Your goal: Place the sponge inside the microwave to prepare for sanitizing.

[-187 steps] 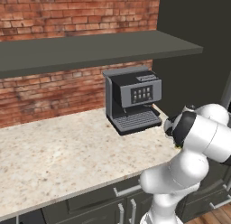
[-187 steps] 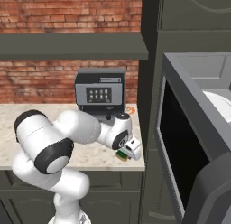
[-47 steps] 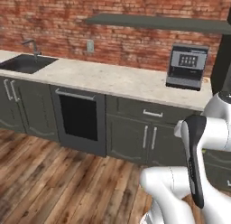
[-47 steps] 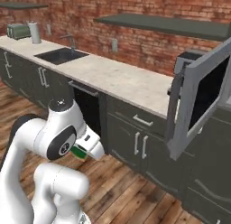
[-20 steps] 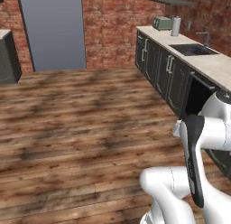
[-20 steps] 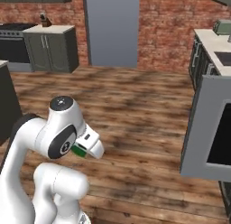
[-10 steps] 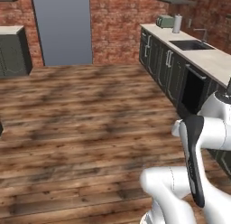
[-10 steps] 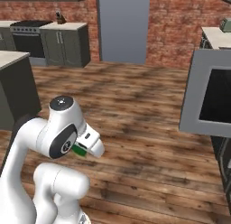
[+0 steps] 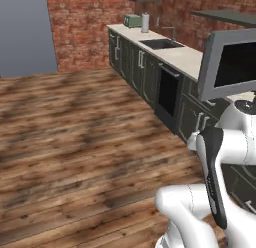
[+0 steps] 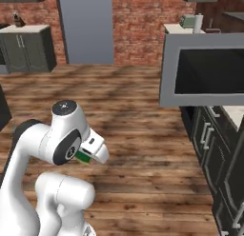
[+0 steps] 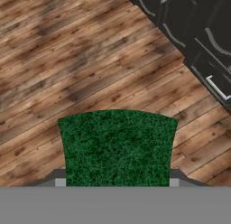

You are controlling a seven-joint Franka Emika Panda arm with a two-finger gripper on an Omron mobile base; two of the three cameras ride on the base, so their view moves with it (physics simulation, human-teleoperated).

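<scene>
Sponge clamped in gripper, fingertips hidden behind it, microwave door cut off at frame edge

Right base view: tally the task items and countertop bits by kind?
Sponge, in the hand: 1
Microwave, door open: 1
Toaster: 1
White canister: 1
Knife block: 1
Total: 5
</scene>
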